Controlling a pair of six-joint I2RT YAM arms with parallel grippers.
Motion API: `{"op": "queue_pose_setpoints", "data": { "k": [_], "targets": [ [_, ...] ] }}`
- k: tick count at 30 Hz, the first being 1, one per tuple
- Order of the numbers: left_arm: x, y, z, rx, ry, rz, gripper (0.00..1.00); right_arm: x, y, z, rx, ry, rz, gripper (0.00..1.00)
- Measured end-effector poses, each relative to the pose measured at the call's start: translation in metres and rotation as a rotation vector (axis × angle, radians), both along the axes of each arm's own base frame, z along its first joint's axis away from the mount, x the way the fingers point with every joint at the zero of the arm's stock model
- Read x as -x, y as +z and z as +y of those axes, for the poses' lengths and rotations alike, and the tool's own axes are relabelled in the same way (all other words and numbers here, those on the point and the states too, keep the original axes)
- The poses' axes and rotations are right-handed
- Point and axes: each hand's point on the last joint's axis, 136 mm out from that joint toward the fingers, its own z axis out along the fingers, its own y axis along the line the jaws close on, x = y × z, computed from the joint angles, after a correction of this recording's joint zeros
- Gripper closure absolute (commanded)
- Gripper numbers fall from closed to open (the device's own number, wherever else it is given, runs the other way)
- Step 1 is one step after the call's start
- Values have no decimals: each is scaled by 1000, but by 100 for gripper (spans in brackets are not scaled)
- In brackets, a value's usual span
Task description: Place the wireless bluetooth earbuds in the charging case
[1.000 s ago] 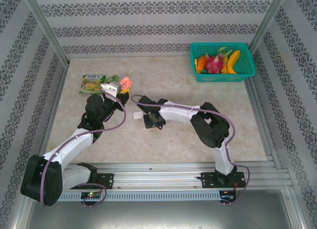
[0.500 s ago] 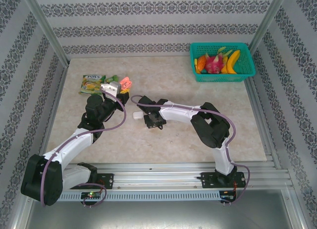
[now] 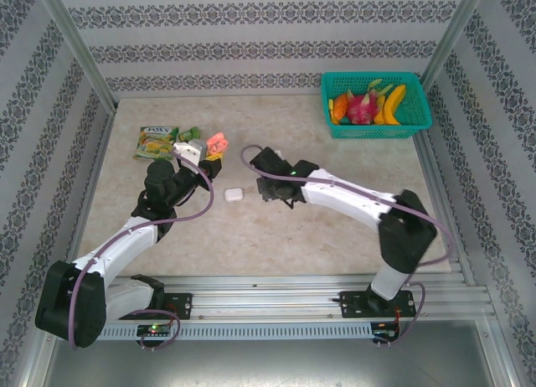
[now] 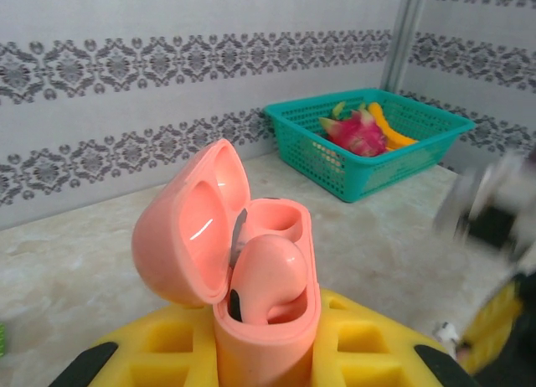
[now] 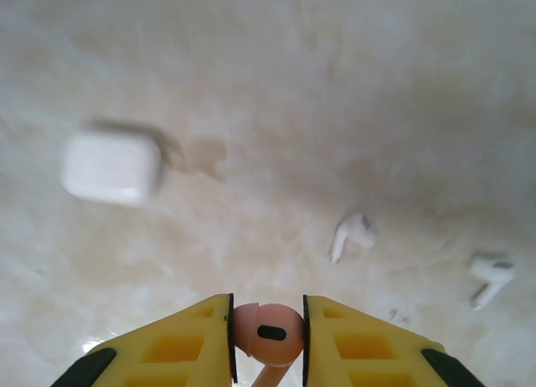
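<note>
rightward, away from the white case (image 3: 234,194), the right gripper (image 5: 268,341) had been swung since the earlier frame. the open pink charging case (image 4: 251,261) was clamped in the left gripper (image 4: 268,349); a pink earbud (image 5: 268,328) was pinched in the right one, seemingly ready for insertion.

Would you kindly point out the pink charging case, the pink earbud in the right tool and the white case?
pink charging case (image 4: 188,232): left wrist view, inside of its open lid.
pink earbud (image 5: 268,332): right wrist view, its rounded head.
white case (image 5: 111,165): right wrist view, its top face.
</note>
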Motion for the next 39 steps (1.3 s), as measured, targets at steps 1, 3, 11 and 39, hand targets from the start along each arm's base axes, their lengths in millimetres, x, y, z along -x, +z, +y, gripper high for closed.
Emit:
{"op": "queue_pose_setpoints", "data": {
  "k": [1, 3, 11, 39],
  "targets": [
    [2, 0, -3, 1, -19, 1, 100, -4, 19, -3, -26, 2, -44, 76],
    [6, 0, -8, 4, -56, 5, 100, -11, 53, -7, -71, 11, -124, 75],
    [15, 9, -37, 16, -239, 19, 100, -30, 165, -11, -254, 107, -391, 74],
    [14, 42, -85, 10, -441, -2, 100, -23, 192, 26, -450, 421, -584, 75]
  ]
}}
